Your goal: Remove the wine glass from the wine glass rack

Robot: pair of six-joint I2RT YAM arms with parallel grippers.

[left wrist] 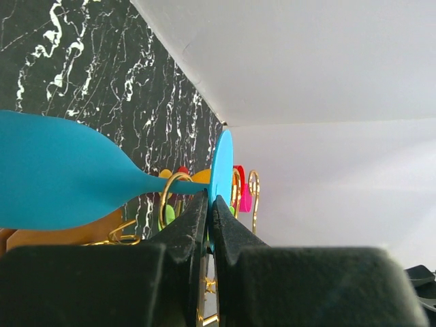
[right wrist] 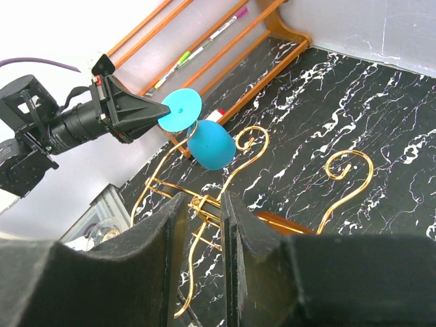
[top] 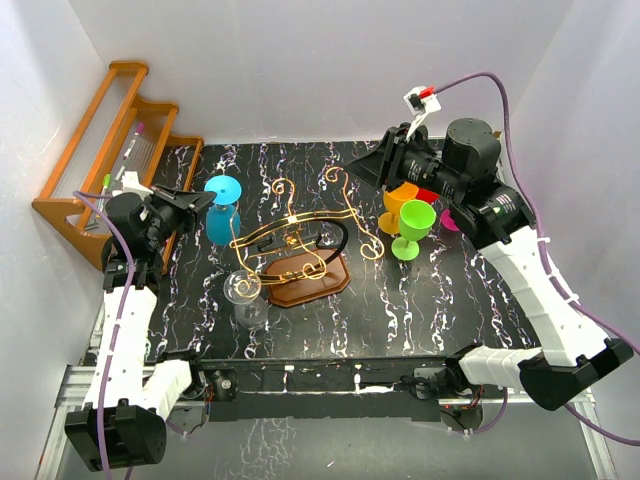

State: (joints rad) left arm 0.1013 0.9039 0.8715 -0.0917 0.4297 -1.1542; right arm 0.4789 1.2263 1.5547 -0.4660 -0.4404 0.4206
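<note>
Top external view gives you the black marbled table (top: 430, 300) filling the middle, with the orange-brown stepped shelf rack (top: 90, 165) against the wall at ten o'clock and a few markers (top: 135, 140) lying on its steps. Your left arm (top: 125, 320) comes up the nine o'clock side. Your right arm (top: 535, 280) bends round from four o'clock up to one o'clock.

At the centre stands the wine glass rack (top: 308, 278), with gold wire scrolls and a black loop rising from its flat reddish-brown base. At the rack's nine o'clock end you find the blue wine glass (top: 222, 226), upside down, foot on top and bowl hanging below. Its stem sits just beside a gold scroll end, and you cannot tell whether wire and stem touch.

Your left gripper (top: 207, 200) is clamped on the rim of that foot. In the left wrist view its fingertips (left wrist: 194, 214) pinch the edge of the blue disc, and the bowl stretches off toward nine o'clock. Your right gripper (top: 352, 172) hovers above the rack's one o'clock corner. In the right wrist view its fingers (right wrist: 163, 231) stand apart with nothing between them, and gold wire shows through the gap.

At the rack's three o'clock a green glass (top: 415, 222), an orange glass (top: 396, 203), a red glass (top: 428, 195) and a pink glass (top: 450, 222) stand bunched together. A clear glass (top: 243, 292) stands at seven o'clock, just beside the base
</note>
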